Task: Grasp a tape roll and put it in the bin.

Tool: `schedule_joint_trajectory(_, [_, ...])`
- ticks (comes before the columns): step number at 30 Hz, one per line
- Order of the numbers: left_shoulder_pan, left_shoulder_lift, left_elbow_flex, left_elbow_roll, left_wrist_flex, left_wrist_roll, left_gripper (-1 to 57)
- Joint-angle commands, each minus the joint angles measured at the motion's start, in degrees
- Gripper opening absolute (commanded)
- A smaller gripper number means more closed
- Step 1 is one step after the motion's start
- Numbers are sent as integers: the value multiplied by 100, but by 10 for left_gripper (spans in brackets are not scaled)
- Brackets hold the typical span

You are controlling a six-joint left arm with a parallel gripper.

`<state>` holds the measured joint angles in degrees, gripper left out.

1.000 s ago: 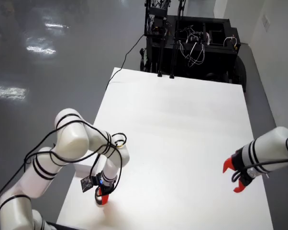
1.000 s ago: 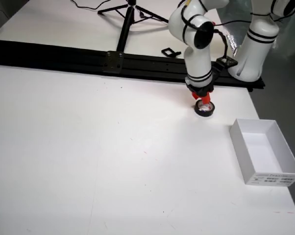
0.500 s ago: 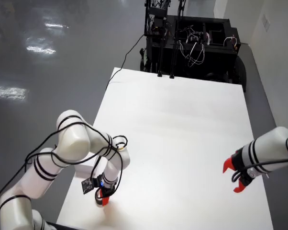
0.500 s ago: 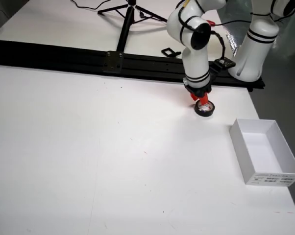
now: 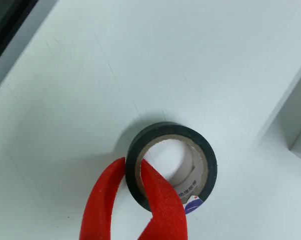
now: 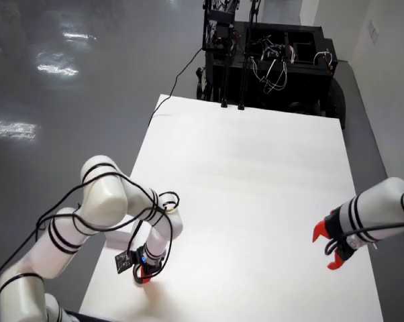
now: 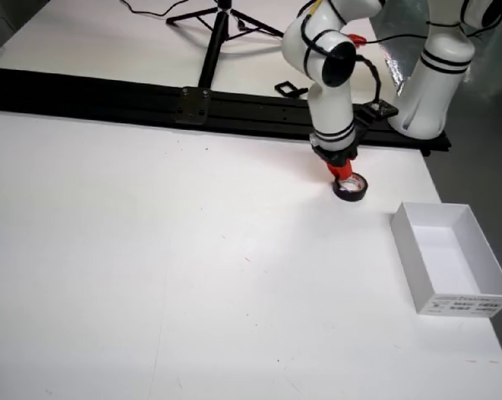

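Jaws of the gripper (image 5: 134, 172) are seen astride the near wall of the tape roll (image 5: 171, 167), one red finger inside the core and the other outside, seemingly pinched on that wall (firm contact cannot be confirmed). The roll is laid flat on the white desk (image 7: 151, 250), its hole upward. The bin (image 7: 451, 258) is placed near it, toward the lower right in the view from the front.
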<state>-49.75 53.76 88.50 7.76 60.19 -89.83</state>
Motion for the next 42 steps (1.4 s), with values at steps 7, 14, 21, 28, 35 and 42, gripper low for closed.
schedule_joint_trajectory(7, [-26, -471, -26, 261, 485, -8, -6])
schedule_joint_trajectory(14, [115, -946, -26, 376, 731, 9, -6])
schedule_joint_trajectory(21, [440, -1755, -35, 780, 1083, 150, -6])
schedule_joint_trajectory(28, [1196, -2405, -53, 1088, 1144, 589, -6])
schedule_joint_trajectory(35, [1793, -2511, -70, 1325, 1083, 985, -6])
schedule_joint_trajectory(42, [2461, -2634, -88, 1457, 907, 1319, -6])
